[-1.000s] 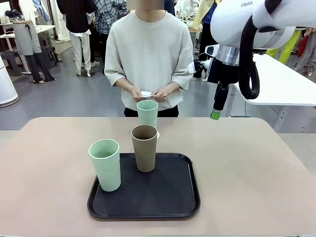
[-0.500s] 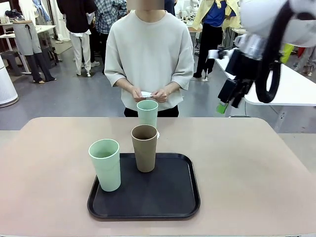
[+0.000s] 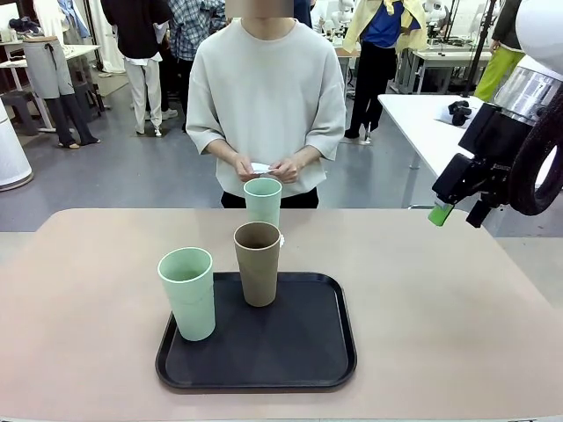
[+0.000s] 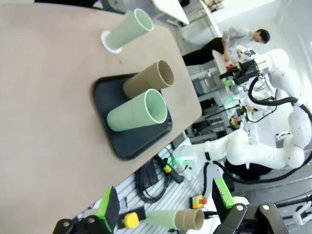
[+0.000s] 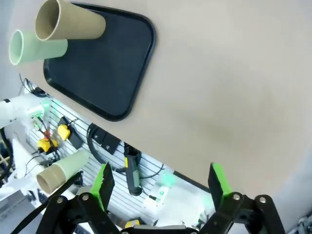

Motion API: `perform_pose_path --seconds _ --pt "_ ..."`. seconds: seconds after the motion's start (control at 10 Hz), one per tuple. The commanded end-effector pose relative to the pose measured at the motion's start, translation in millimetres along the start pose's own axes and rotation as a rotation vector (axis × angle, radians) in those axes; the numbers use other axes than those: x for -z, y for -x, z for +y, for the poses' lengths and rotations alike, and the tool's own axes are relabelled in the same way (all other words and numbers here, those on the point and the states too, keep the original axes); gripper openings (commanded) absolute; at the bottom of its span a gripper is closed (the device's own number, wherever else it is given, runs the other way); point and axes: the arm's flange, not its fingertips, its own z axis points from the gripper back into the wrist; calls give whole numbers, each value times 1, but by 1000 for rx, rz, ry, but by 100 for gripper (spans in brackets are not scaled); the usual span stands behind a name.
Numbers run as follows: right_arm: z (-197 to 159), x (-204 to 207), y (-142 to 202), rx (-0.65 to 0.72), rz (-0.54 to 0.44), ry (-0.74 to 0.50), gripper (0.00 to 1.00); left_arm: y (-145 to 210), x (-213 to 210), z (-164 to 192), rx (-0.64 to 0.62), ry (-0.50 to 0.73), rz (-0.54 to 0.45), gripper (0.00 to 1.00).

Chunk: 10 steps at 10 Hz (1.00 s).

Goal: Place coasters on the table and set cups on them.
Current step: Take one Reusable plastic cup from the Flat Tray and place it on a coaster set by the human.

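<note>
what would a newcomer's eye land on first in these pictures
The black tray mid-table draws the eye, with a brown cup and a pale green cup standing on it. Just beyond it, a second green cup stands on a white coaster on the table, before a person holding something small and white. High at the right hangs the right gripper, jaws open.

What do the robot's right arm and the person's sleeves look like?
The right arm is glossy white with a silver collar, black wrist block and looping black cable. Its gripper has black fingers with green pads. The person's sleeves are loose, pale grey, elbow length.
</note>
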Motion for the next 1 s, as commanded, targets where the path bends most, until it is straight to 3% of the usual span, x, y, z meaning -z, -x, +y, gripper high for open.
perform_pose_path --seconds 0.0,0.1,0.3,0.6,0.9 --pt "-34 7 -2 -40 -127 -373 100 1 -1 -1 2 13 -2 100" --pt "-85 2 7 -58 -252 -609 100 1 -1 -1 2 13 -2 100" --pt "-163 -1 37 -52 -384 -860 100 1 -1 -1 2 13 -2 100" --pt "-228 6 63 20 -447 -1011 100 1 -1 -1 2 13 -2 100" --pt "-261 14 73 129 -379 -1072 100 1 -1 -1 2 13 -2 100"
